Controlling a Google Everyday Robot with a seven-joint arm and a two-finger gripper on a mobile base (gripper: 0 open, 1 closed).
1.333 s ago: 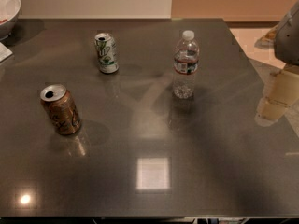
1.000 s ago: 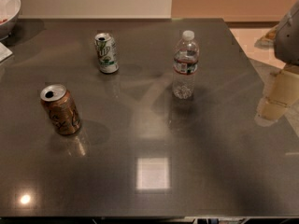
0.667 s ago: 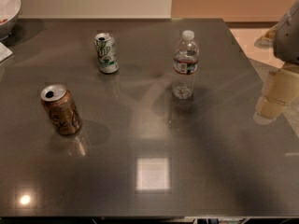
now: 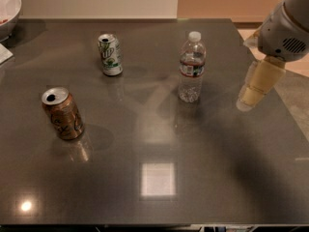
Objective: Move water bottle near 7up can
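Note:
The water bottle (image 4: pixel 192 67), clear with a white cap and a red, white and dark label band, stands upright at the table's centre right. The 7up can (image 4: pixel 110 54), white and silver with green markings, stands upright at the back, well to the left of the bottle. My gripper (image 4: pixel 246 102) hangs over the table's right side, to the right of the bottle and apart from it, with nothing in it. The white arm housing (image 4: pixel 285 30) is above it.
A brown-orange can (image 4: pixel 62 113) stands at the left front of the dark table (image 4: pixel 154 192). A white bowl (image 4: pixel 7 11) sits at the far left corner. The table's right edge runs just beyond the gripper.
My gripper and arm have moved left, in over the table's right side and closer to the water bottle. The bottle and both cans have not moved.

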